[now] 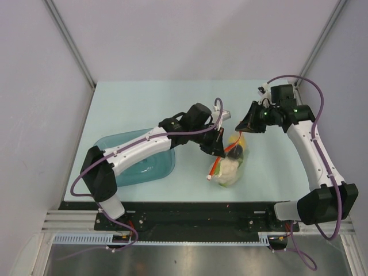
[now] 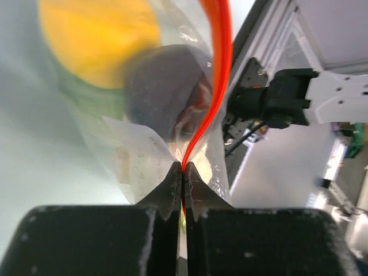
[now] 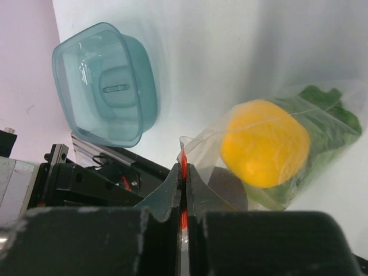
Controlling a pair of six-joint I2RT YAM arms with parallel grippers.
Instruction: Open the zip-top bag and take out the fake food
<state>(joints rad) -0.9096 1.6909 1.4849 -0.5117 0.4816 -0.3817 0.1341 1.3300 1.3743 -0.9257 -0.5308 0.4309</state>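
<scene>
The left gripper (image 2: 183, 172) is pinched tight on the red zip strip (image 2: 221, 69) of the zip-top bag (image 1: 227, 169). The right gripper (image 3: 184, 169) is clamped on that same edge. The bag sits near the middle of the table (image 1: 144, 103), with the fake food (image 3: 264, 150) inside. A dark piece (image 2: 164, 86) is blurred, possibly round.

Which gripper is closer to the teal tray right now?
Left. The left gripper, shut on the zip-top bag, is just past the teal tray's edge; the right gripper pinches the same bag edge, farther from the tray.
</scene>
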